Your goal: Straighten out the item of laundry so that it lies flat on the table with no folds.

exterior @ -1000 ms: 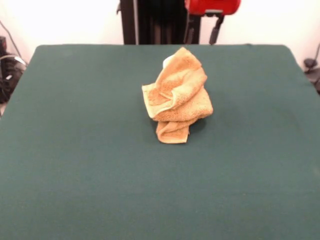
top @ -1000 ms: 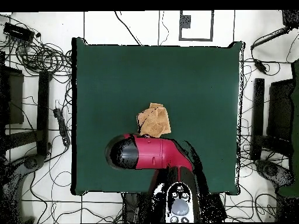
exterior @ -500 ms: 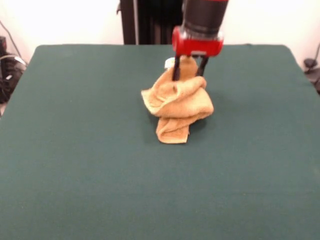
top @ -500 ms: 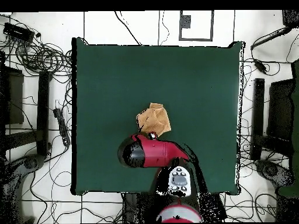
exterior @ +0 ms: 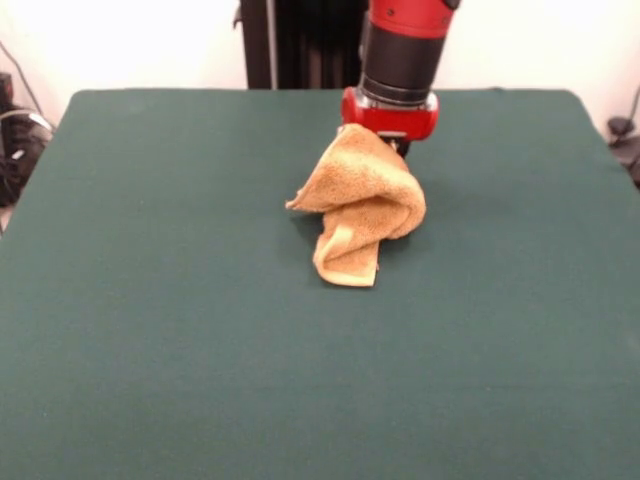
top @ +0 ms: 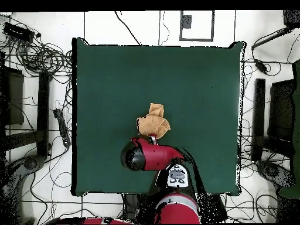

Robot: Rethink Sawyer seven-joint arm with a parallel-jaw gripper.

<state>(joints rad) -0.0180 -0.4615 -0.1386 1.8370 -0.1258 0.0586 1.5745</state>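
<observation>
Risk here is a weak pinch: the red and black gripper (exterior: 397, 143) seems closed on the top fold of the crumpled golden-orange terry towel (exterior: 360, 205), hanging below it onto the dark green felt worktop (exterior: 180, 330); lifting may drop it bunched.

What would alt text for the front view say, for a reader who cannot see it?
A crumpled golden-orange towel sits bunched in a heap near the middle of a dark green table, its top pulled up to a peak under the red and black robot arm's claw. The claw's tips are hidden behind the towel's top.
</observation>
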